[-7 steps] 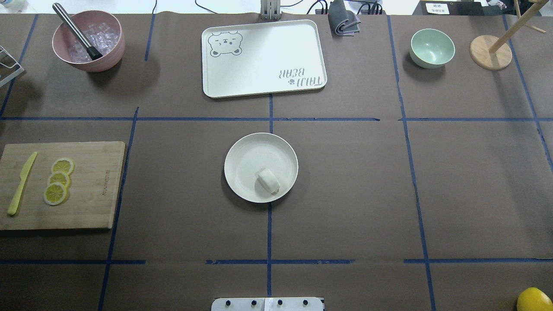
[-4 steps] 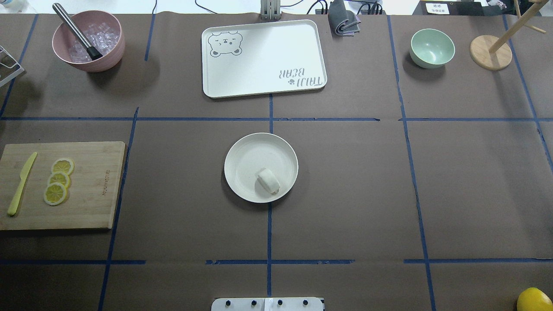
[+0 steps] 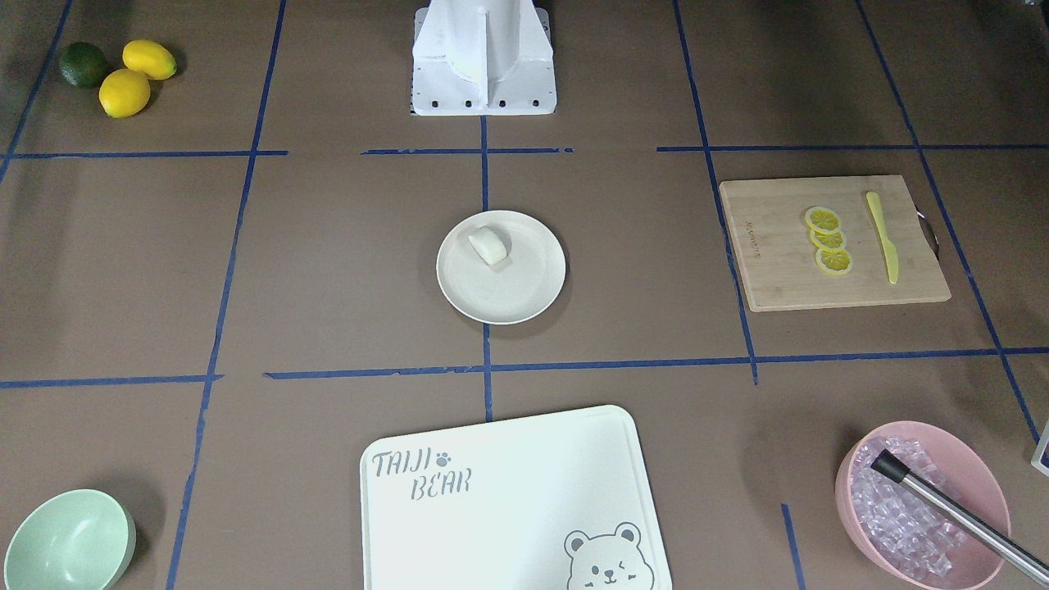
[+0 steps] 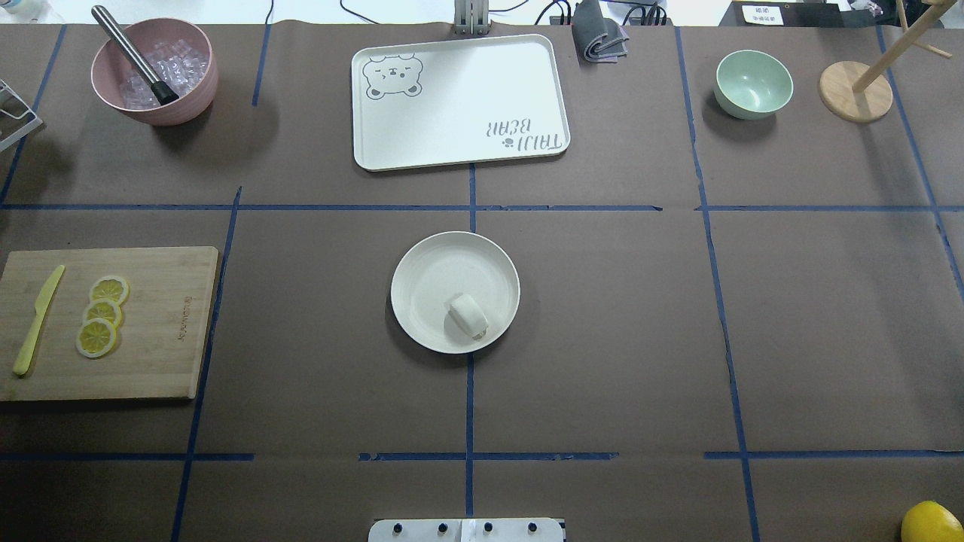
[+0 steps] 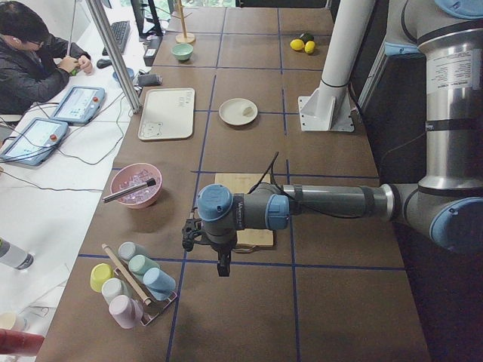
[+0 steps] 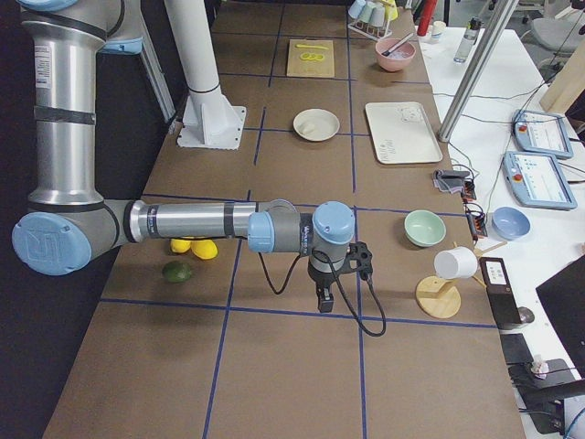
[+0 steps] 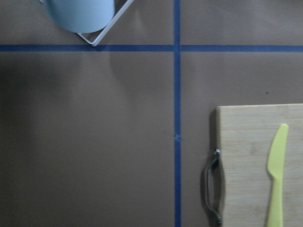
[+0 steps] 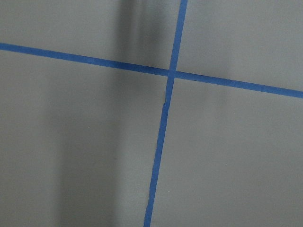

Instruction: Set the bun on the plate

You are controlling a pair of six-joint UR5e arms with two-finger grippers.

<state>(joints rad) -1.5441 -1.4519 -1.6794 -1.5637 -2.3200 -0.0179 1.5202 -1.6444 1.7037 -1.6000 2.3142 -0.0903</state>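
The small white bun (image 4: 467, 315) lies on the round cream plate (image 4: 433, 263) at the table's centre, toward the plate's rim nearest the robot. The front-facing view shows the same: the bun (image 3: 488, 245) rests on the plate (image 3: 520, 291). Neither gripper is near them. My left gripper (image 5: 224, 268) hangs over bare table beyond the cutting board's end, seen only in the exterior left view. Only the exterior right view shows my right gripper (image 6: 324, 302), which points down near a tape cross. I cannot tell whether either one is open or shut.
A bear-printed tray (image 4: 459, 102) lies behind the plate. There is a pink bowl of ice (image 4: 154, 71) holding a metal tool, and a mint bowl (image 4: 753, 83). A wooden board (image 4: 151, 324) carries lemon slices and a yellow knife. A cup rack (image 5: 136, 290) stands near the left gripper. A person (image 5: 30, 60) sits at the side desk.
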